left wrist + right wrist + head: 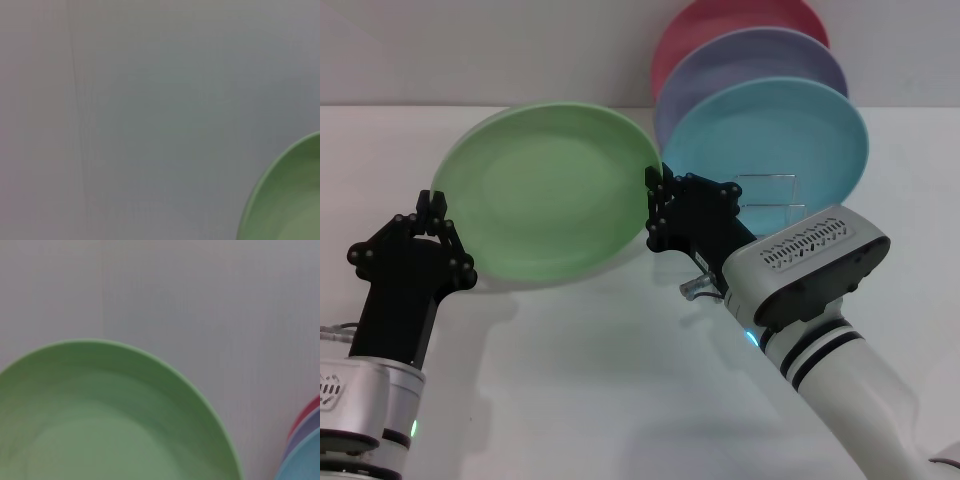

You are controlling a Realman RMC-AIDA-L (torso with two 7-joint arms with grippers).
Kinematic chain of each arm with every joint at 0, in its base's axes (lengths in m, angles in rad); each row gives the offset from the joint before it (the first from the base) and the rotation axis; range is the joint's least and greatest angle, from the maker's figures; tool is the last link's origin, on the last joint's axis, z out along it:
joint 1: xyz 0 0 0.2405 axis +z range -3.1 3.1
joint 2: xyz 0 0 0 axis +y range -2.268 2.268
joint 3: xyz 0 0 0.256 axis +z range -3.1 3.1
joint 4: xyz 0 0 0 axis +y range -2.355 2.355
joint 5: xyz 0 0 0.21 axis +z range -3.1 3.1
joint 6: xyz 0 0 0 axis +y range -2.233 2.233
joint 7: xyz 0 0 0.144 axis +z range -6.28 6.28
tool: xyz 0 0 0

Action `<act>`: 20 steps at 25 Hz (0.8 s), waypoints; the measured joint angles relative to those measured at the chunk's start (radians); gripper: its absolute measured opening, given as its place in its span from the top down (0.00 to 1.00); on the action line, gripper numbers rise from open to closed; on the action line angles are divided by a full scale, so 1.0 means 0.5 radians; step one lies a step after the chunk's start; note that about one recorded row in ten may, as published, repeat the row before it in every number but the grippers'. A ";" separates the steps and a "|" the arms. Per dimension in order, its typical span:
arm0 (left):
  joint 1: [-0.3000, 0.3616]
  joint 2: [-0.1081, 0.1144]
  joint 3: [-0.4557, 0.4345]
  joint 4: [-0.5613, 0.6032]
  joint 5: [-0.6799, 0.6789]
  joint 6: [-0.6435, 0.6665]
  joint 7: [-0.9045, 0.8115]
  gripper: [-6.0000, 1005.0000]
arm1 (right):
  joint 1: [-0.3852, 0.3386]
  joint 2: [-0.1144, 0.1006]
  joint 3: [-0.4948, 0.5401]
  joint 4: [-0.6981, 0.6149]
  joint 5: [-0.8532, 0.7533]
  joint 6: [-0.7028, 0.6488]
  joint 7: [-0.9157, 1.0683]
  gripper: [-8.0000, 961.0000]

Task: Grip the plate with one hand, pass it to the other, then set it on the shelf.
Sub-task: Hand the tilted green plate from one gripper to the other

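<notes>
The light-green plate (550, 190) hangs tilted above the white table, its face toward me. My right gripper (656, 208) is shut on its right rim, and the plate (110, 420) fills the lower part of the right wrist view. My left gripper (447, 238) is shut on the plate's lower left rim; only an edge of the plate (285, 200) shows in the left wrist view. The shelf (767, 198), a small wire rack, stands behind my right gripper and is partly hidden by it.
A turquoise plate (775, 140), a lavender plate (750, 60) and a red plate (720, 25) stand upright in a row at the back right, on the rack. The white table (600, 380) lies below both arms.
</notes>
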 joint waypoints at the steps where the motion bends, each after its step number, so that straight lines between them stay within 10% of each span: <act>1: 0.001 0.001 0.000 0.000 0.000 0.000 -0.003 0.97 | 0.000 0.000 0.000 0.000 0.000 -0.001 0.000 0.96; 20: 0.003 0.012 0.004 -0.027 -0.003 0.093 -0.162 0.73 | -0.014 0.000 0.002 -0.004 -0.004 -0.052 0.003 0.96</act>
